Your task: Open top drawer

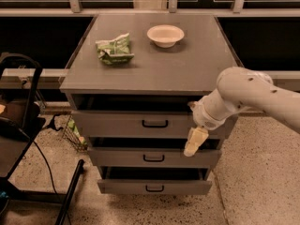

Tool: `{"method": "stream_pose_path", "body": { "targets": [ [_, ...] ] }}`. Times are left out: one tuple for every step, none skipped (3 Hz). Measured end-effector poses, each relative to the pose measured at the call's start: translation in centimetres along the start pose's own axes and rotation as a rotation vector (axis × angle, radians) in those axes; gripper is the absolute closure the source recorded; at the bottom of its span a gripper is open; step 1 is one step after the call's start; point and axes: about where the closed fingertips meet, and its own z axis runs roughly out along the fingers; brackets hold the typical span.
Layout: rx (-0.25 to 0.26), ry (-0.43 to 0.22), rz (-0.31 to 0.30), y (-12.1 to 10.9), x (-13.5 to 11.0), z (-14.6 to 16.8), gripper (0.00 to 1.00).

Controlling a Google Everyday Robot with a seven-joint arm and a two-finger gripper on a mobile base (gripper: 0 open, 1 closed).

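Top drawer [117, 124]: right end hidden by arm [243, 90]; end effector [195, 143] hangs there, opening impossible to tell.

You see the gripper [195, 142] below the front right corner of the worktop [154, 74], pointing down in front of the right end of the top drawer [117, 123], its tip over the dark gap above the middle drawer [122, 157]. It sits well to the right of the top drawer's black handle [154, 123]. The white arm [243, 92] comes in from past the worktop's right edge. A dark gap shows between the worktop's front edge and the top drawer's front. On the worktop, a white bowl [165, 35] stands near the far edge, and a crumpled green packet [114, 49] lies towards the far left corner. The bottom drawer [122, 187] sits lowest.
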Motion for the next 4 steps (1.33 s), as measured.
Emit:
{"method": "stream_pose_path", "body": {
  "targets": [
    [-0.039,0.066,-0.038,-0.6,0.6,3.1,0.00],
    [-0.039,0.066,-0.037,-0.6,0.6,3.1,0.00],
    [-0.088,0.043,0.004,0.2,0.7,2.6,0.00],
    [-0.164,0.013,0.078,1.4,1.2,2.2,0.00]
  ]
}}
